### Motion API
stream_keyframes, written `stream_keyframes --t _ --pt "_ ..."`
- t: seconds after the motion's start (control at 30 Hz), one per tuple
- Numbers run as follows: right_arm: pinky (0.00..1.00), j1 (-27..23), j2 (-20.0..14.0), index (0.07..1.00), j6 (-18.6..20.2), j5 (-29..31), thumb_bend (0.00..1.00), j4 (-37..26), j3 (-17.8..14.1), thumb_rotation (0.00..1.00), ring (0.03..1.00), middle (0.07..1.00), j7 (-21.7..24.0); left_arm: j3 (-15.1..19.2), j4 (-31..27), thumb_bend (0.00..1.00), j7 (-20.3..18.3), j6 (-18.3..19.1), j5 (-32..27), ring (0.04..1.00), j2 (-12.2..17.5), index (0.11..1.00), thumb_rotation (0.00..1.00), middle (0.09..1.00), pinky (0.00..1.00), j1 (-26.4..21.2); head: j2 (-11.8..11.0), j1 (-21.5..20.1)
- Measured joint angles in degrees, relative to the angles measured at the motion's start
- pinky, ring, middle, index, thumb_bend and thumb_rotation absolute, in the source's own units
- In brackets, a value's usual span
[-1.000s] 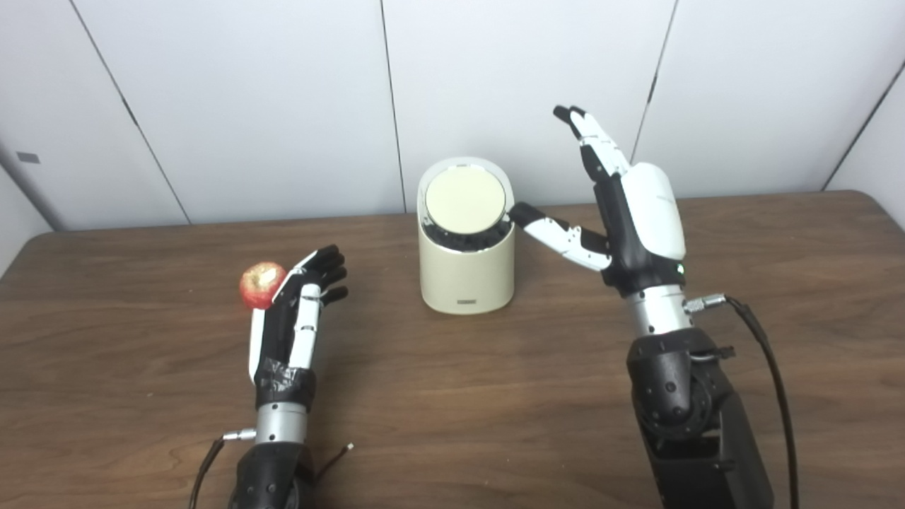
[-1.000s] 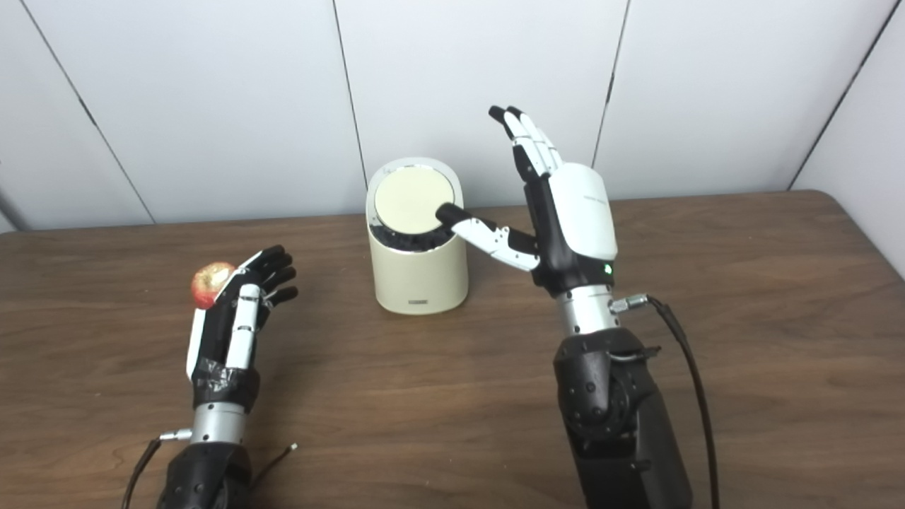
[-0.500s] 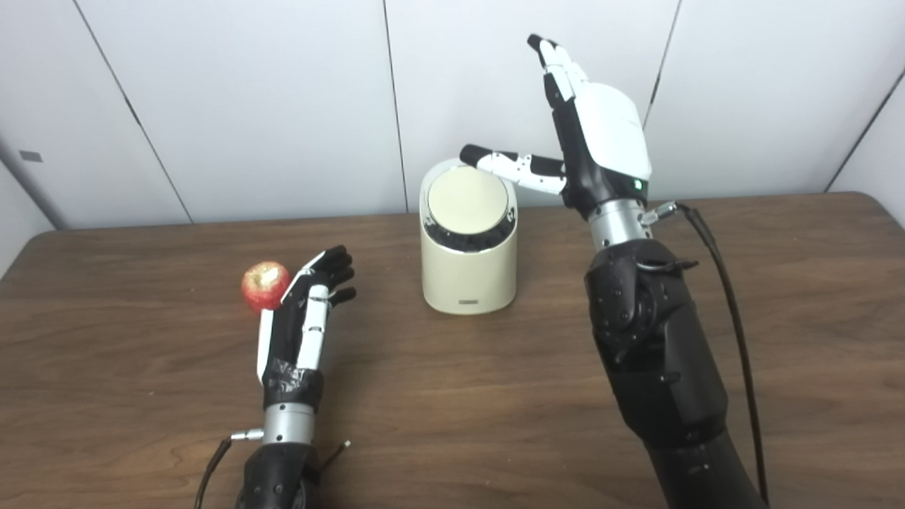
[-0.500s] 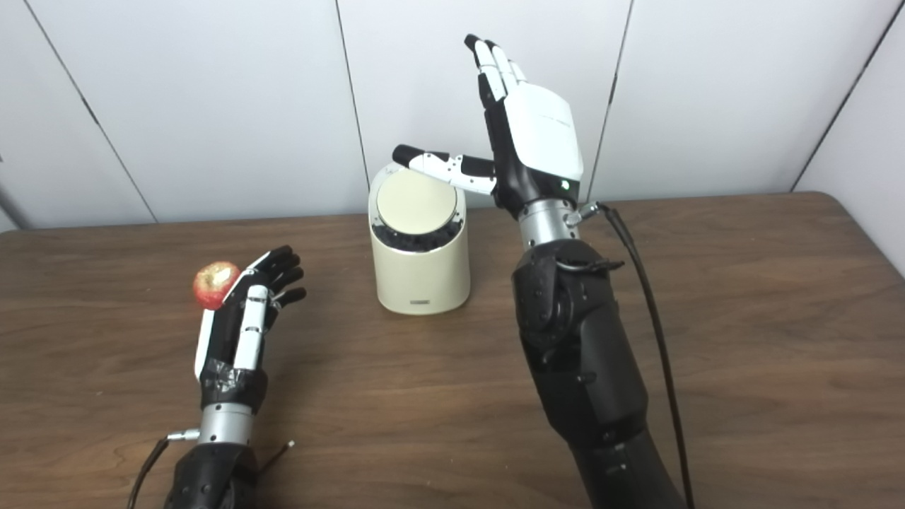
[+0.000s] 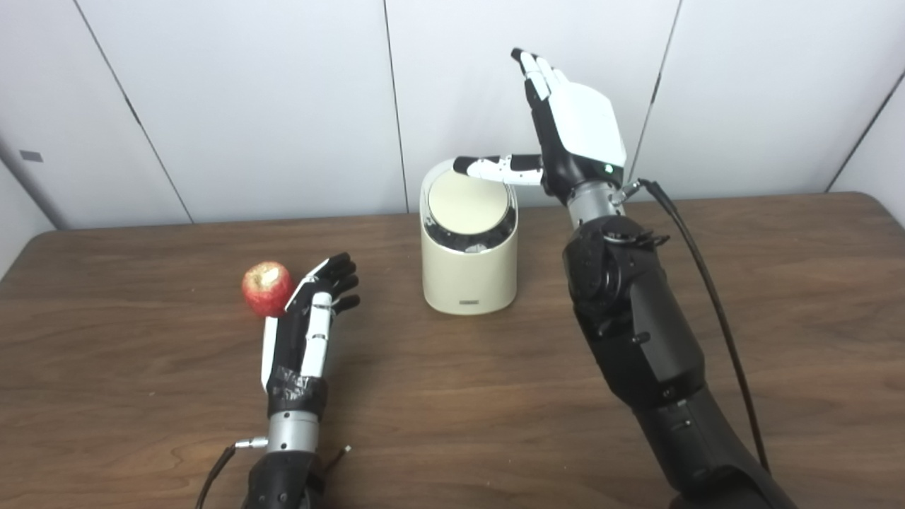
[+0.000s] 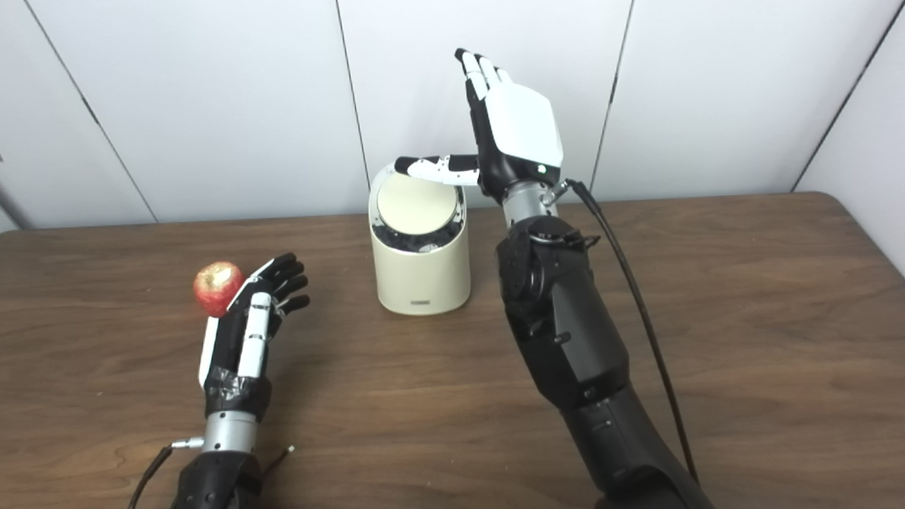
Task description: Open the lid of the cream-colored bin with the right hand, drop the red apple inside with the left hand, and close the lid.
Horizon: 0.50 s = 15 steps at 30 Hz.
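Wooden table [image 5: 452,396], dark brown, set against a white panelled wall [image 5: 247,106]. Cream-colored bin [image 5: 468,272]: cylindrical, upright, at the table's middle toward the rear; small label low on its front face. Lid [image 5: 469,201]: round, cream, sits tilted toward the cameras in the bin's sloped top, with a dark crescent gap showing along its near edge. Right hand [image 5: 574,131]: raised above and just to the right of the bin, white back plate toward the cameras, fingers straight and together pointing up, holding nothing; thumb [image 5: 495,168] stretched sideways over the rear rim of the lid, its tip at or on the rim, contact not resolvable. Right arm black, rising from the lower right, with a black cable [image 5: 707,283] trailing from the wrist. Red apple [image 5: 267,288]: on the table at left, well apart from the bin. Left hand [image 5: 307,332]: low over the table, fingers spread and slightly curled, empty; its white edge lies just beside the apple's right side, touching not certain.
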Motion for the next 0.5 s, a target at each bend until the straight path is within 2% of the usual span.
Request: stream_keyframes --t 0.13,0.5 --pt "0.88 0.61 -1.12 0.955 0.07 0.05 0.78 1.06 1.05 0.56 0.942 0.955 -0.06 0.03 -0.07 0.19 -0.01 0.00 -0.04 0.797 -0.08 0.801 0.78 0.803 0.74 0.00 0.26 -0.18" --pt "0.87 4.29 -1.52 0.953 2.13 -0.15 0.93 1.28 4.55 0.51 0.931 0.950 1.83 0.04 -0.38 0.18 -0.18 0.02 -0.28 0.800 -0.04 0.803 0.77 0.806 0.75 0.01 0.79 -0.17"
